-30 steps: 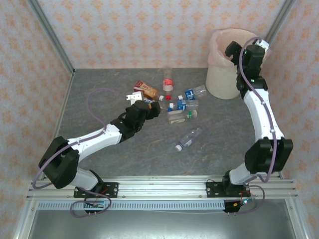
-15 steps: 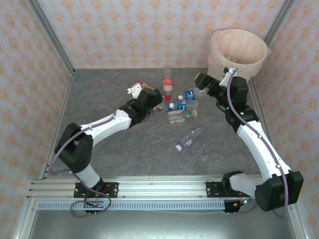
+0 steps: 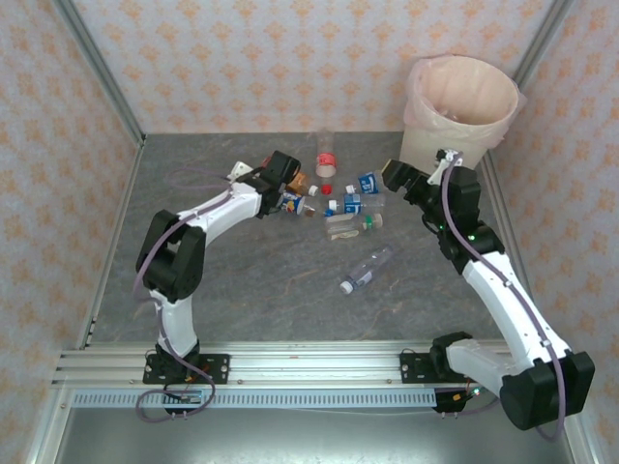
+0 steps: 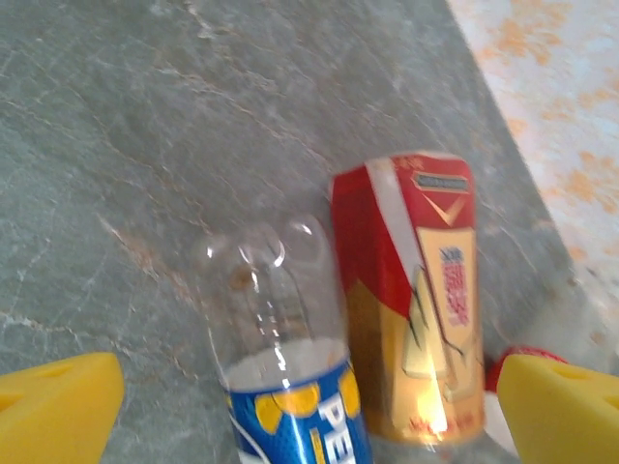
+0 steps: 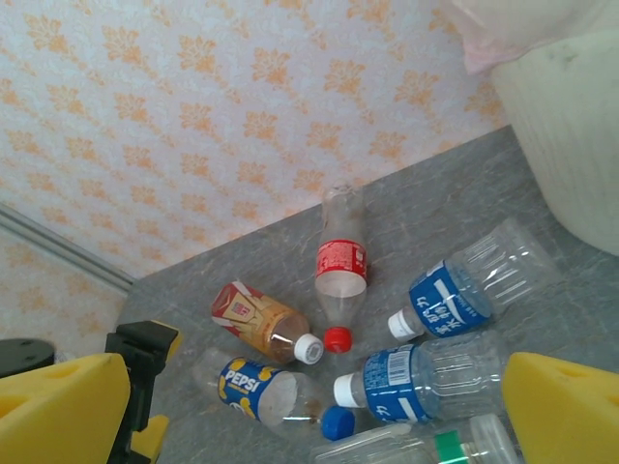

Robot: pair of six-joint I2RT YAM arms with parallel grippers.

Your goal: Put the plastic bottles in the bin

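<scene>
Showing Pepsi bottle label from right wrist, whole bin overhead

Seven small plastic bottles lie on the grey counter:
- two clear blue-labelled bottles with white caps
- one clear red-labelled bottle
- one brown bottle with a red-and-yellow label
- one blue-capped Pepsi bottle
- one green-capped bottle
- one clear bottle lying apart

One round cream-white bin is present.

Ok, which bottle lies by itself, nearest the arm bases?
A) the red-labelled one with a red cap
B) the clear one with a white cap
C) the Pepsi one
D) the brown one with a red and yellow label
B: in the top view the clear bottle with a white cap lies alone on the table, nearer the bases than the other bottles clustered farther back.
</scene>
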